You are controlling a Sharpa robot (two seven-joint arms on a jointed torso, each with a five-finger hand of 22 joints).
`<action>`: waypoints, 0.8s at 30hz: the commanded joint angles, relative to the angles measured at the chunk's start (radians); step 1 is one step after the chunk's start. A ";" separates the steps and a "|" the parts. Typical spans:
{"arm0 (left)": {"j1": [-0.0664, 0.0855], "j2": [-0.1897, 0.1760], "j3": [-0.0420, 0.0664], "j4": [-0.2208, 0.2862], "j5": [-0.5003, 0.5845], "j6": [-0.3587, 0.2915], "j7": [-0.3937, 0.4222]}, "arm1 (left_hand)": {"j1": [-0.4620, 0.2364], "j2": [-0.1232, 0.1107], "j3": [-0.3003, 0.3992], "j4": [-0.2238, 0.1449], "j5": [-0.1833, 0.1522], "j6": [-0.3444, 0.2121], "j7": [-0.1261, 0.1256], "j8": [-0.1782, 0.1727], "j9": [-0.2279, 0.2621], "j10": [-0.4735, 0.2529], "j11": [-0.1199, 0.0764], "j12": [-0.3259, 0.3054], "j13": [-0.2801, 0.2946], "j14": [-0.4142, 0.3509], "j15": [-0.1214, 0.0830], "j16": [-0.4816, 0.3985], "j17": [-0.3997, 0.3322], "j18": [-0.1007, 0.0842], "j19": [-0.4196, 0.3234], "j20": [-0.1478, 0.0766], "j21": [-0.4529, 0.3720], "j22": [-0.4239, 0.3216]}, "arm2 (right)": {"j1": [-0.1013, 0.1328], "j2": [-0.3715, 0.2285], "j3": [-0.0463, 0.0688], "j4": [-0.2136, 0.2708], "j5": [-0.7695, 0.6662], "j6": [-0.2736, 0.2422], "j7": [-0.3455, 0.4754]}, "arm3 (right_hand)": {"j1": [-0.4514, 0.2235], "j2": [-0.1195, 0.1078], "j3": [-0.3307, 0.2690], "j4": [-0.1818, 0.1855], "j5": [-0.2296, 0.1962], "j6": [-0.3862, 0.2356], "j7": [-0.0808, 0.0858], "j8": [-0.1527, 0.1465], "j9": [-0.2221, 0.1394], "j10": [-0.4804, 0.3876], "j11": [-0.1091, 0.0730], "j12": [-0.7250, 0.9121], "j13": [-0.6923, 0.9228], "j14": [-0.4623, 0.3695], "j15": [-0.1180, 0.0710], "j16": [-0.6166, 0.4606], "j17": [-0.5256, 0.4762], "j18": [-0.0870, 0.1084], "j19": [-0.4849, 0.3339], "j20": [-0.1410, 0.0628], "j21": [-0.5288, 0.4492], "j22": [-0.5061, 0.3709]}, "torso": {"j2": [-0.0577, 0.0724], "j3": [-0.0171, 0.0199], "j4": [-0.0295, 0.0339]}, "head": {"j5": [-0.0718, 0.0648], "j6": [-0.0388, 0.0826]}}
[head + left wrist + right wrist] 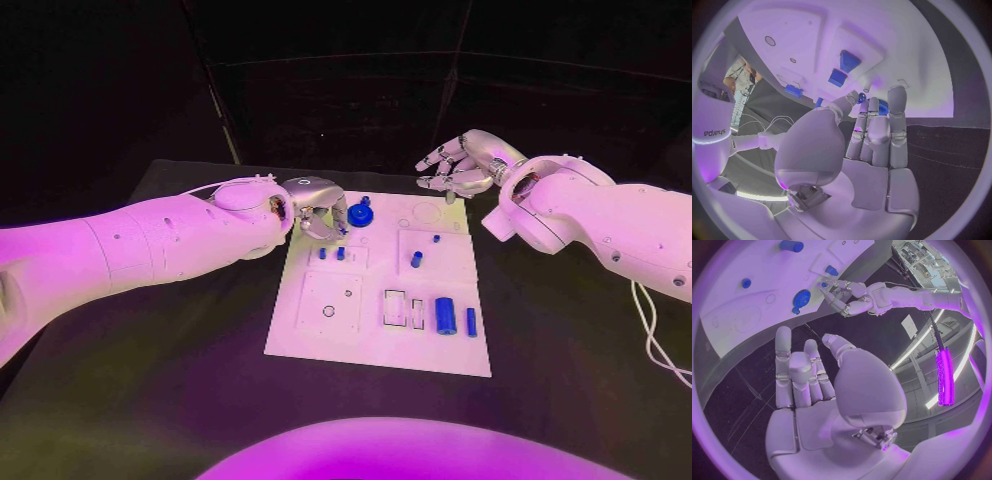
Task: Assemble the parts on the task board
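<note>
Pinching a small blue plastic part [881, 105] at its fingertips, the left hand [316, 209] holds something light, rigid, probably slippery; right hand [464, 163] hangs empty, fingers loosely apart.

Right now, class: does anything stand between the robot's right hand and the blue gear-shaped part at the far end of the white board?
Nothing visible does. The right hand hovers open beyond the task board's far right corner, and bare board lies between it and the blue gear-shaped part. The left hand sits at the part's other side, not in that path.

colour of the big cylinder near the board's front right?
Blue. The cylinder lies on the white task board; the head view shows it best.
</note>
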 commanded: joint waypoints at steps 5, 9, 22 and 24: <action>0.000 0.002 0.000 -0.008 0.008 0.012 0.014 | 0.002 -0.010 0.006 0.000 -0.001 0.003 0.003 -0.006 -0.001 0.007 -0.003 -0.007 0.001 0.007 -0.002 0.006 0.001 -0.011 0.009 0.000 0.003 0.001 | 0.002 0.001 0.001 0.001 0.002 -0.002 0.011 | 0.008 -0.001 0.001 0.007 0.003 -0.001 0.000 0.006 0.001 -0.004 -0.003 0.005 -0.001 -0.003 -0.001 -0.003 0.001 0.013 0.006 0.002 -0.003 -0.001 | 0.000 0.0004 -0.0013 | 0.001 -0.001; -0.001 0.003 0.000 -0.012 0.008 0.015 0.013 | 0.003 -0.011 0.008 -0.001 -0.001 0.003 0.003 -0.007 -0.001 0.008 -0.003 -0.008 0.001 0.008 -0.002 0.007 0.003 -0.011 0.009 0.000 0.004 0.002 | 0.002 0.001 0.001 0.001 0.002 -0.002 0.011 | 0.008 -0.001 0.001 0.007 0.003 -0.001 0.000 0.006 0.001 -0.004 -0.003 0.005 -0.001 -0.003 -0.001 -0.003 0.001 0.013 0.006 0.002 -0.003 -0.001 | 0.000 0.0001 -0.0006 | 0.000 -0.002; -0.004 0.004 0.000 -0.018 0.008 0.027 0.015 | 0.003 -0.011 0.008 -0.001 -0.001 0.003 0.003 -0.007 -0.001 0.008 -0.003 -0.008 0.001 0.008 -0.002 0.007 0.003 -0.011 0.009 0.000 0.004 0.002 | 0.002 0.000 0.001 0.001 0.002 -0.002 0.011 | 0.008 -0.001 0.001 0.007 0.003 -0.001 0.000 0.006 0.001 -0.004 -0.003 0.005 -0.001 -0.003 -0.001 -0.003 0.001 0.013 0.006 0.002 -0.003 -0.001 | 0.000 0.0006 -0.0012 | 0.001 -0.002; -0.004 0.004 0.000 -0.018 0.008 0.029 0.015 | 0.005 -0.012 0.010 -0.002 -0.001 0.004 0.003 -0.007 -0.001 0.008 -0.003 -0.008 0.001 0.009 -0.002 0.008 0.004 -0.012 0.010 0.000 0.006 0.004 | 0.002 0.000 0.001 0.001 0.002 -0.002 0.011 | 0.008 -0.001 0.001 0.007 0.003 -0.001 0.000 0.006 0.001 -0.004 -0.003 0.005 -0.001 -0.003 -0.001 -0.003 0.001 0.013 0.006 0.002 -0.003 -0.001 | 0.000 0.0007 -0.0011 | 0.001 -0.002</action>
